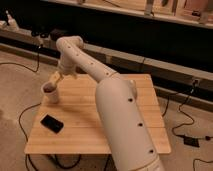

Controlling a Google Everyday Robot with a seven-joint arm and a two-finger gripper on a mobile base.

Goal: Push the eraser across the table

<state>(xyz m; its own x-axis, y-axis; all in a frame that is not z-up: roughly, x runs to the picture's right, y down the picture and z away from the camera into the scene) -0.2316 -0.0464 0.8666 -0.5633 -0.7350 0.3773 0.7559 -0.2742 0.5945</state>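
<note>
The flat black rectangular eraser [51,123] looks light and stiff; push on its long side. The gripper [56,78] hangs just above the white cylindrical cup [50,93], wide open.

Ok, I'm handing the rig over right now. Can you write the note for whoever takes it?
Gripper: over the far left part of the table, just above the rim of the white cup, holding nothing visible.
Eraser: lies flat near the table's front left corner, on the near side of the cup and apart from it.
Done: nothing shows as done, and the gripper is not at the eraser.
Left: bring the gripper clear of the cup, lower it beside the eraser and push it across the table.
</note>
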